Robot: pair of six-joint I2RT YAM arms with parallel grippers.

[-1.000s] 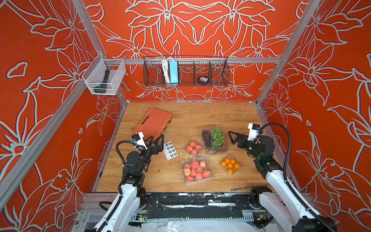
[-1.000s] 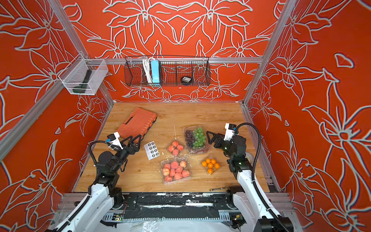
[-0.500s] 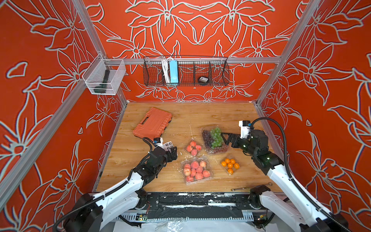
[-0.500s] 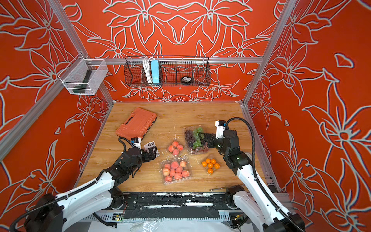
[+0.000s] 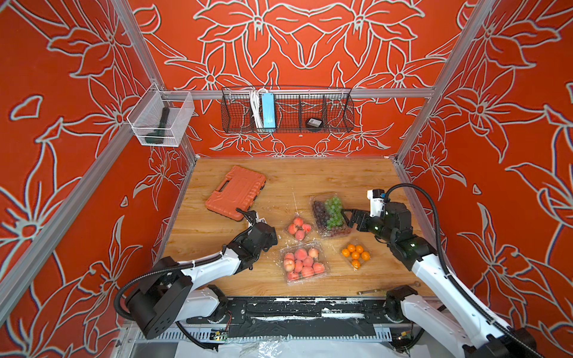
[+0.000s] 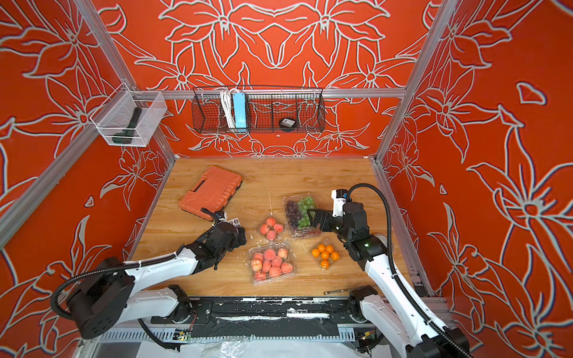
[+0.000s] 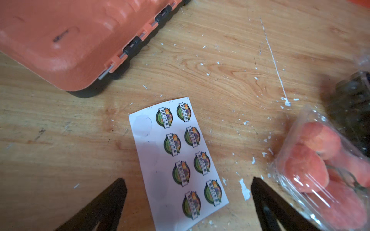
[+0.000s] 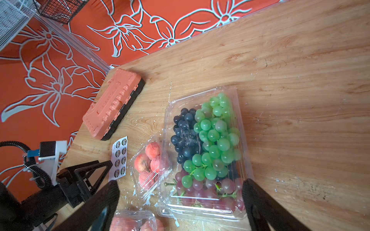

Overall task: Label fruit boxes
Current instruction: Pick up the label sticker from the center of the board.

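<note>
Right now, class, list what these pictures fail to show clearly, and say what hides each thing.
Sticker sheet: in a top view, mostly under the left gripper.
Grape box: left wrist view, blurred and cut by the edge.
Large peach box: right wrist view, cut by the edge.

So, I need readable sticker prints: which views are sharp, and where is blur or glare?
Left wrist view: the sticker sheet is sharp, prints distinct; the small peach box at the edge is blurred. Right wrist view: the grape box is crisp, with faint reflections on its lid. Both top views: evenly lit, sheet mostly hidden.
</note>
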